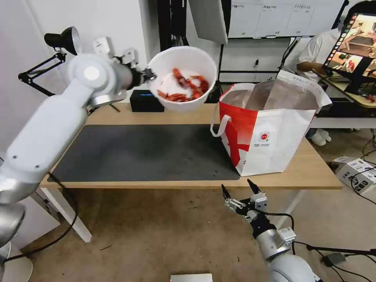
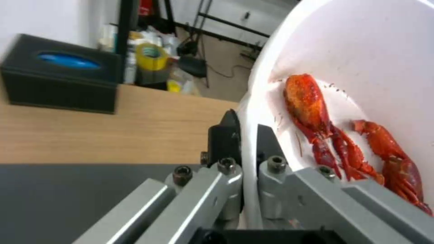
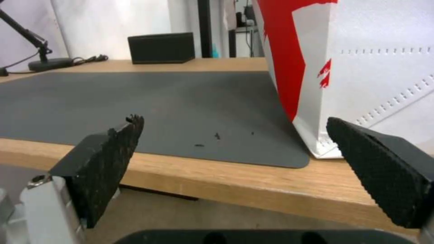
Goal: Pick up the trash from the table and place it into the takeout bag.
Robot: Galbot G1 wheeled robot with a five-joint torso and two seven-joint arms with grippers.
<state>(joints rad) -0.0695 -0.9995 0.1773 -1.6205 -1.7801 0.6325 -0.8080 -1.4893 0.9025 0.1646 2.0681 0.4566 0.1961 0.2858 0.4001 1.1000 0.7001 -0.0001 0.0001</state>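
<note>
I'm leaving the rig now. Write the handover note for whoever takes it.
Left gripper: shut on the rim of the bowl, held in the air, tilted, behind the mat and left of the bag; shells inside.
Right gripper: open, empty, low at the table's front edge, near the bag.
Done: bowl lifted.
Left: get the bowl into the open bag.

A robotics lab: whiteboard (image 1: 274, 17) at twelve o'clock, monitor (image 1: 354, 47) at two, loose cables (image 1: 364, 184) at three, bare concrete floor (image 1: 156, 235).
</note>
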